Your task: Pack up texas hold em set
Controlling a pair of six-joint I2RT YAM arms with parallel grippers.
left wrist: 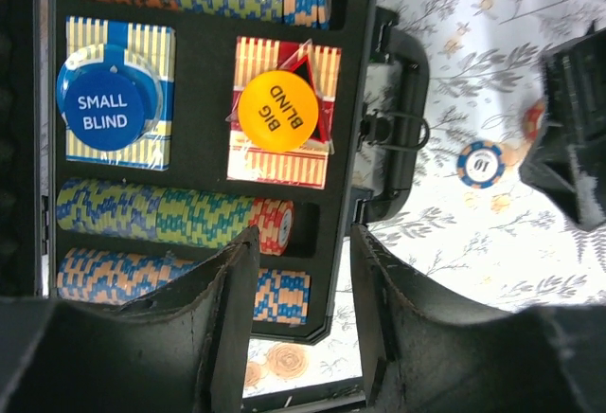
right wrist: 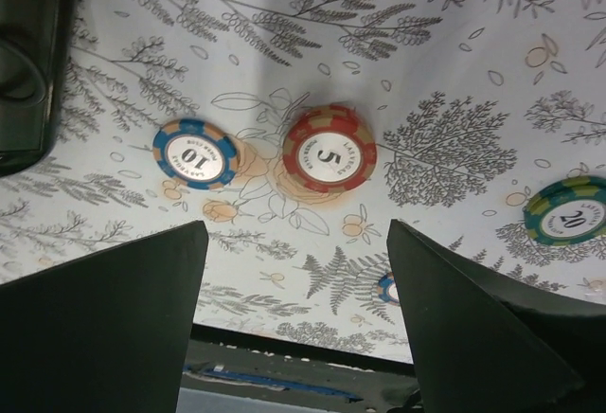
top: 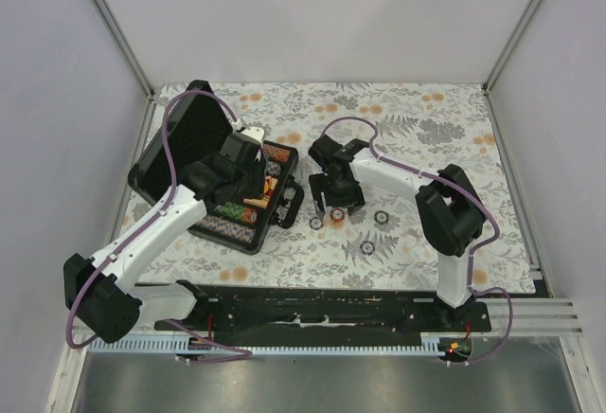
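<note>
The black briefcase (top: 180, 134) lay open on the left part of the floral surface (top: 426, 129), handle toward the right arm. Inside sat rows of chips (left wrist: 161, 214), a blue-striped deck (left wrist: 151, 53) under a SMALL BLIND button (left wrist: 104, 110), and a reddish deck (left wrist: 275, 169) under a red triangle (left wrist: 301, 64) and a BIG BLIND button (left wrist: 277, 112). The left claw (left wrist: 303, 242) hung over the case's lower rows, fingers partly spread, gripping nothing. The right claw (right wrist: 295, 233) hovered wide apart and empty above a red 5 chip (right wrist: 329, 159). A blue 10 chip (right wrist: 195, 154) lay just beside it toward the case, and a green 20 chip (right wrist: 568, 209) lay farther off.
</note>
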